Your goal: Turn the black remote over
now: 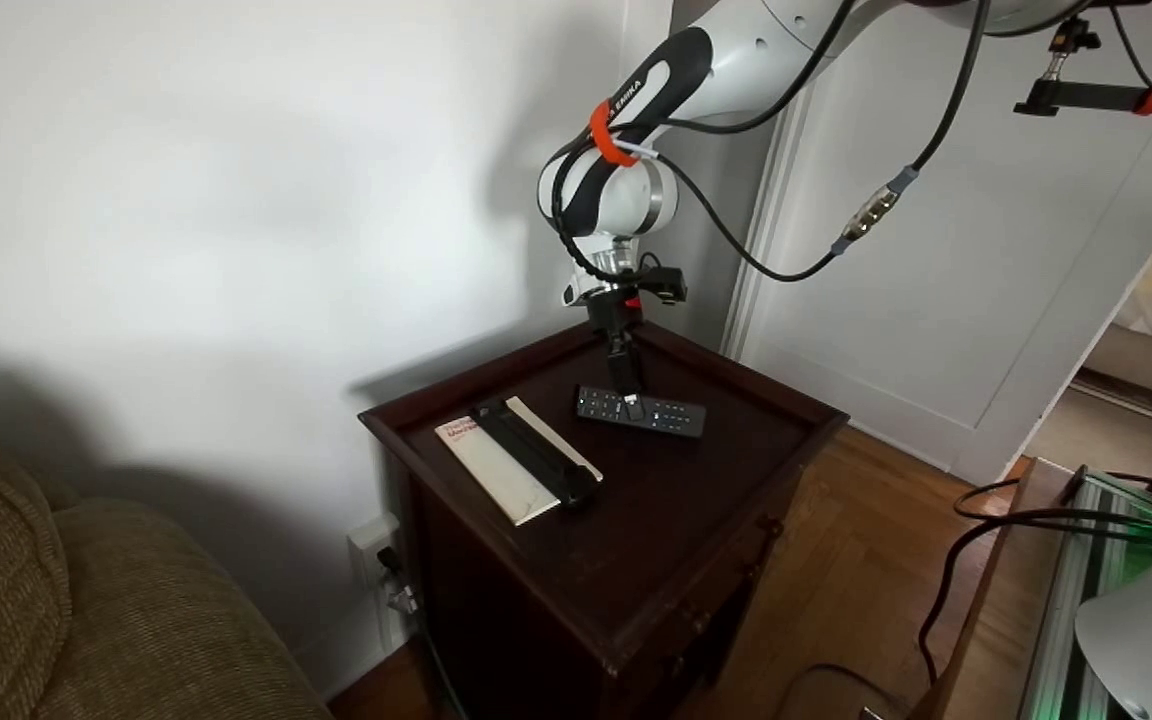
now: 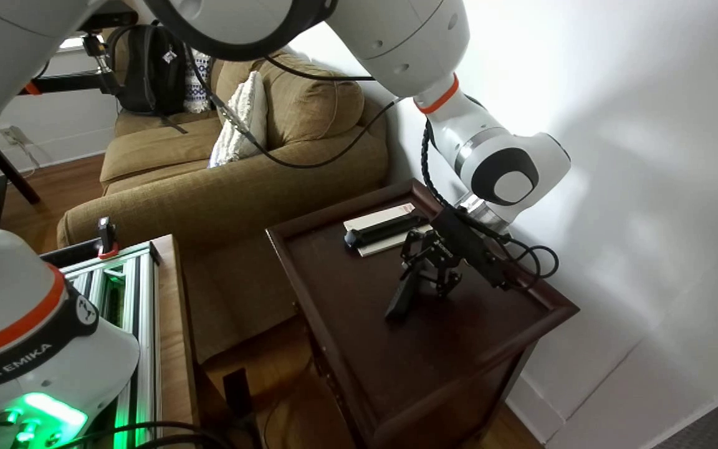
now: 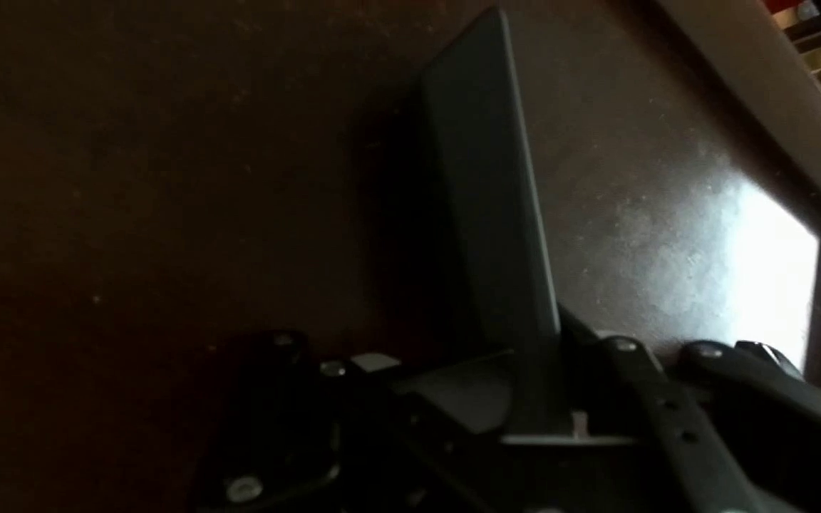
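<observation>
The wrist view has the gripper (image 3: 535, 377) nearest, its two fingers pinching the black remote (image 3: 492, 214) from both broad faces. The remote is tipped up on edge, one long thin edge uppermost, over the dark tabletop (image 3: 168, 178); whether its lower edge touches down cannot be told. In an exterior view its button face shows, with one finger laid across the middle of it. Near it on the same tabletop, in both exterior views, lies a pale slab (image 1: 486, 465) with red print at one end and a black bar (image 1: 534, 450) resting lengthwise on top. Past the raised rim (image 2: 306, 290) stands a brown sofa (image 2: 234, 187), then a white cushion (image 2: 244, 121) against its arm and, farthest, a dark backpack (image 2: 153, 68) at the far end of the seat.
</observation>
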